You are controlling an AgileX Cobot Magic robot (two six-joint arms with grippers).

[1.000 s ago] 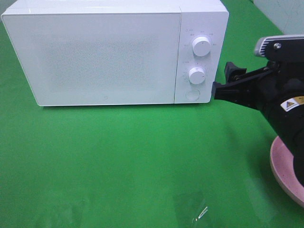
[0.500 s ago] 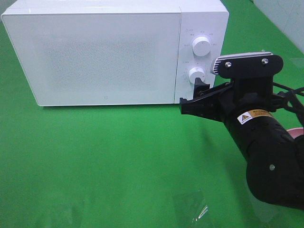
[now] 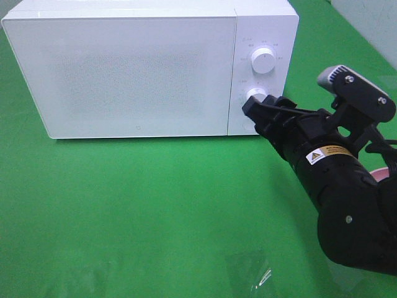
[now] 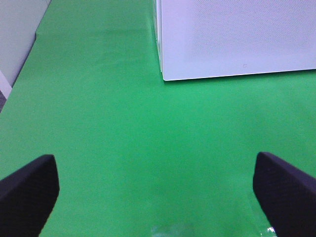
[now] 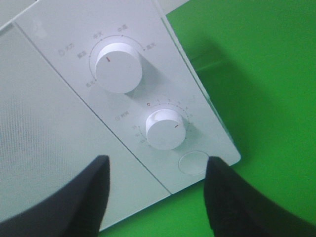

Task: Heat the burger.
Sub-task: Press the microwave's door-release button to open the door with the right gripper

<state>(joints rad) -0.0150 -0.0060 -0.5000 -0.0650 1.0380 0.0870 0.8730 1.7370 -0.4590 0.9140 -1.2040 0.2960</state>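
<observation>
The burger is out of view in every frame. The white microwave [image 3: 136, 68] stands at the back with its door shut. My right gripper [image 3: 255, 113] is open and empty, right in front of the control panel, at the lower knob [image 3: 255, 94] and covering the round button. The right wrist view shows the two dark fingers [image 5: 74, 197] spread on either side of the round button [image 5: 193, 163], below the lower knob [image 5: 165, 129] and upper knob [image 5: 118, 68]. My left gripper [image 4: 155, 197] is open and empty above the green cloth, short of the microwave's corner [image 4: 165, 74].
A sliver of the pink plate [image 3: 379, 176] shows behind the right arm at the right edge. The green cloth [image 3: 155, 211] covers the table in front of the microwave. A clear plastic scrap [image 3: 257, 276] lies near the front edge.
My right arm has swung left from beside the microwave to the control panel. It now hides most of the pink plate. The microwave has not moved.
</observation>
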